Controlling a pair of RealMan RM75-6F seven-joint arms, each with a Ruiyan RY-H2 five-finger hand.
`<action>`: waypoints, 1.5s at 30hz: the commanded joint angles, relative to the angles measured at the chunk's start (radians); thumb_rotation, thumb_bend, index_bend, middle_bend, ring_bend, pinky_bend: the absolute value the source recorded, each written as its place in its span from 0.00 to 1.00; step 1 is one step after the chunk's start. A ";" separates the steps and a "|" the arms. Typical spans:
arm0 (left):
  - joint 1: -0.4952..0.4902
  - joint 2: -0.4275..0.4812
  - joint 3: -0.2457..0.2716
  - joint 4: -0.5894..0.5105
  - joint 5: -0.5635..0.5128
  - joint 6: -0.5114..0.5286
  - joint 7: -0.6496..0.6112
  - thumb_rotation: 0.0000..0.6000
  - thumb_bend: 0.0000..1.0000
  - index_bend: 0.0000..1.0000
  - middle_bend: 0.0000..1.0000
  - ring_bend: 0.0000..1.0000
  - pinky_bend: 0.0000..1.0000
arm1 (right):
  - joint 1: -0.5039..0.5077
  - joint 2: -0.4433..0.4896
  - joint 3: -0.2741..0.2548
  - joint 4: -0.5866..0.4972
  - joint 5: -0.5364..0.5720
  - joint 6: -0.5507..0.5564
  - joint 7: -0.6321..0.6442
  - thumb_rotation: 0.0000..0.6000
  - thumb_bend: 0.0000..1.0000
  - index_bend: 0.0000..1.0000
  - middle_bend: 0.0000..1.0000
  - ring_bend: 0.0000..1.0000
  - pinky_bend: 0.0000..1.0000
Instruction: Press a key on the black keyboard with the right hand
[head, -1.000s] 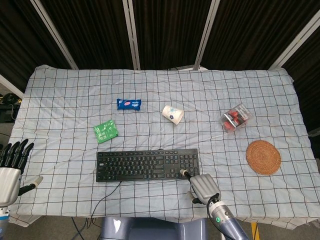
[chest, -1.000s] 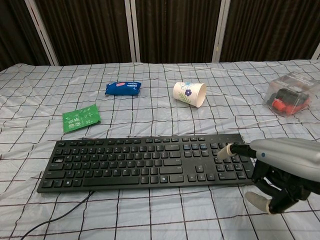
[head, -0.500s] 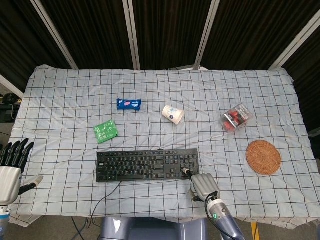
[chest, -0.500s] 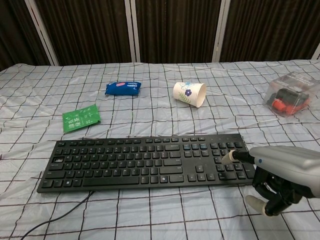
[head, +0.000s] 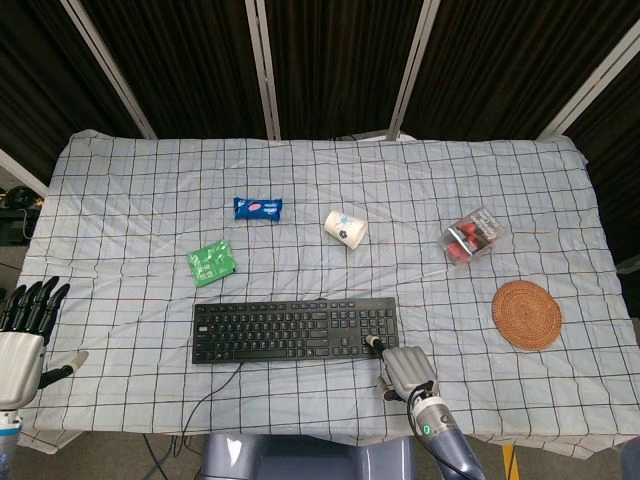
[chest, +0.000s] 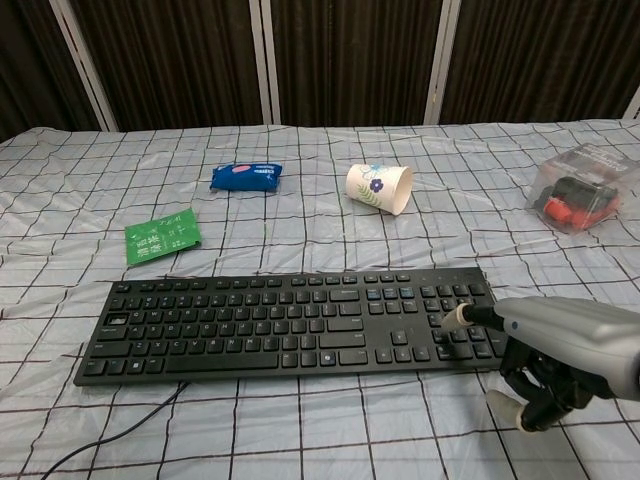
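The black keyboard (head: 294, 331) (chest: 290, 320) lies along the front of the checked cloth, its cable running off the near edge. My right hand (head: 406, 371) (chest: 560, 345) sits at the keyboard's right end with one finger stretched out and the others curled under. That fingertip (chest: 453, 318) rests on the number-pad keys. My left hand (head: 22, 335) hangs off the table's left edge, fingers spread and holding nothing; the chest view does not show it.
A tipped paper cup (head: 345, 228) (chest: 379, 187), a blue snack packet (head: 258, 208) (chest: 247, 176) and a green sachet (head: 211, 262) (chest: 162, 236) lie behind the keyboard. A clear box with red contents (head: 471, 236) (chest: 580, 190) and a woven coaster (head: 526, 314) sit to the right.
My right hand has drawn slightly toward the near edge and sunk lower, its outstretched fingertip shifting a little along the number pad. The left hand has barely moved.
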 joint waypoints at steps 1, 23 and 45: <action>0.000 0.000 0.000 -0.001 0.001 0.001 0.000 1.00 0.08 0.00 0.00 0.00 0.00 | 0.003 -0.007 -0.003 0.005 0.004 0.004 0.001 1.00 0.47 0.10 0.84 0.82 0.68; -0.001 0.001 0.002 -0.002 0.003 0.002 -0.001 1.00 0.08 0.00 0.00 0.00 0.00 | 0.015 -0.052 -0.027 0.037 0.045 0.025 0.005 1.00 0.47 0.10 0.84 0.82 0.68; 0.003 0.007 0.006 -0.005 0.007 0.007 -0.012 1.00 0.08 0.00 0.00 0.00 0.00 | -0.080 0.168 -0.048 -0.043 -0.440 0.209 0.229 1.00 0.33 0.08 0.36 0.29 0.30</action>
